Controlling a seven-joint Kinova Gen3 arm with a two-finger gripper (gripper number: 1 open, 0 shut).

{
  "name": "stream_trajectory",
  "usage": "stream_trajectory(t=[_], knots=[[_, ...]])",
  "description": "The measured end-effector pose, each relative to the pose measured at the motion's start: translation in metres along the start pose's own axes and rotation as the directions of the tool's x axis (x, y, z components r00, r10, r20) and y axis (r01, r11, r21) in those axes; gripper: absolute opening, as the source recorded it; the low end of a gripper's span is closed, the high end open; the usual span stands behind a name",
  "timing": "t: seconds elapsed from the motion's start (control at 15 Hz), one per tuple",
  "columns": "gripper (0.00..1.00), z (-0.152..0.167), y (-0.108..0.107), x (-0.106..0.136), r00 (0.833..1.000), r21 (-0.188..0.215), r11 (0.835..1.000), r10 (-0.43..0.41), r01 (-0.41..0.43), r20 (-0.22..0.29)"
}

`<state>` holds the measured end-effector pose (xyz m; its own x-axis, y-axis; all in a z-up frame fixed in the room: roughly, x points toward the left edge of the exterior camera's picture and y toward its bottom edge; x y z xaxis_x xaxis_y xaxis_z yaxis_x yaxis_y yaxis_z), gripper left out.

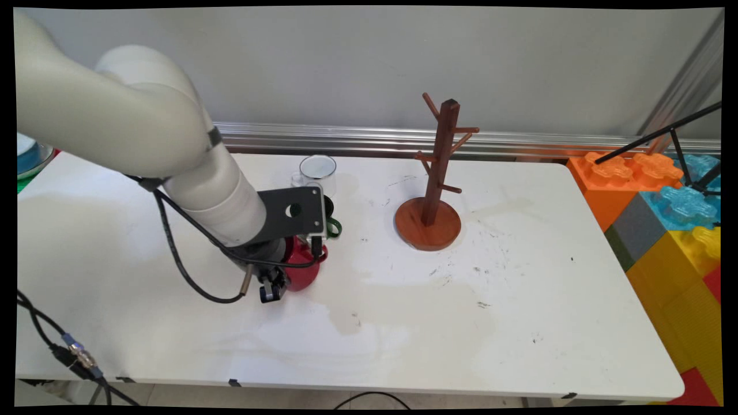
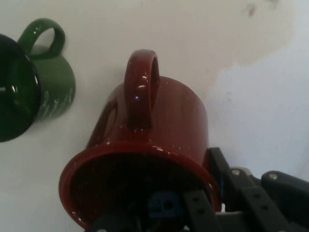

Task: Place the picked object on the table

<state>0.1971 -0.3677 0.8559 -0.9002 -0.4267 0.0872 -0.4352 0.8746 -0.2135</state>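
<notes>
Gripper (image 2: 193, 212) clamped on red mug's (image 2: 154, 145) rim.
Green mug (image 2: 34, 87) lies at its 10 o'clock in hand view.

Arm came in from upper left, gripper (image 1: 277, 282) low over the table (image 1: 403, 323), right at a red mug (image 1: 304, 266). Wrist plate covered most of the mug, so finger contact couldn't be read. Green mug (image 1: 333, 226) sat just behind the red one (only its handle and a dark edge showed past the plate). White enamel mug (image 1: 317, 173) stood farther back near the wall. Wooden mug tree (image 1: 431, 196) stood upright to the right, well apart, pegs bare. Coloured toy blocks (image 1: 663, 213) stacked off the table's right end.
</notes>
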Motion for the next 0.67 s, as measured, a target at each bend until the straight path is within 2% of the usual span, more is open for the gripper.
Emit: stream_trajectory(t=[0.2, 0.67], knots=[[0.0, 0.012, 0.001, 0.006, 0.999, -0.008, 1.0, -0.014, 0.014, 0.029], [0.0, 0.032, 0.0, 0.019, 0.998, -0.016, 1.0, -0.024, 0.024, 0.052]])
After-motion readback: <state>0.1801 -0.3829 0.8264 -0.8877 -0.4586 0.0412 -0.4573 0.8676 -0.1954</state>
